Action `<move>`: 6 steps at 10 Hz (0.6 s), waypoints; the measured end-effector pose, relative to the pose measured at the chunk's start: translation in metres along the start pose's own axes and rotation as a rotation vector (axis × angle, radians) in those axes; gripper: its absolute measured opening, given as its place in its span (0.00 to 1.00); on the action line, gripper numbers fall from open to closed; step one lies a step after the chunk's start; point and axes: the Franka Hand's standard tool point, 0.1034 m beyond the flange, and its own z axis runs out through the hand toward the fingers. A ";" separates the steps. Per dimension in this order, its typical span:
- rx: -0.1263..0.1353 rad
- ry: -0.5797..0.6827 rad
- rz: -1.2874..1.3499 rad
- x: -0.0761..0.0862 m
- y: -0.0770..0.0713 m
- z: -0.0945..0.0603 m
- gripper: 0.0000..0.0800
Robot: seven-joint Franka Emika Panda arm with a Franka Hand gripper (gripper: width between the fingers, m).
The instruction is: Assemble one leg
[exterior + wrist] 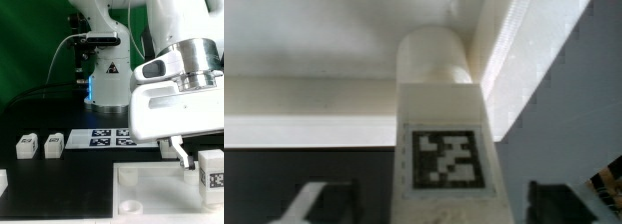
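One leg [212, 170], a stubby white block with a black-and-white tag, stands on the large white panel [150, 195] near the exterior view's right edge. My gripper [198, 160] hangs right at this leg, with one dark finger [182, 154] beside it. In the wrist view the same leg [448, 150] lies between my two fingers, and my gripper [434, 208] is open with a gap on each side of it. Its round end [434, 60] points at the white panel [313, 40]. Two more legs [25, 147] [52, 146] lie on the black table at the left.
The marker board [110, 135] lies flat behind the panel. Another white part [3, 181] shows at the exterior view's left edge. The arm's base [105, 80] and cables stand at the back before a green curtain.
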 end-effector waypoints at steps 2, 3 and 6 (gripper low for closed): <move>0.000 0.000 0.000 0.000 0.000 0.000 0.74; 0.000 0.000 0.000 0.000 0.000 0.000 0.80; 0.000 0.000 0.000 0.000 0.000 0.000 0.81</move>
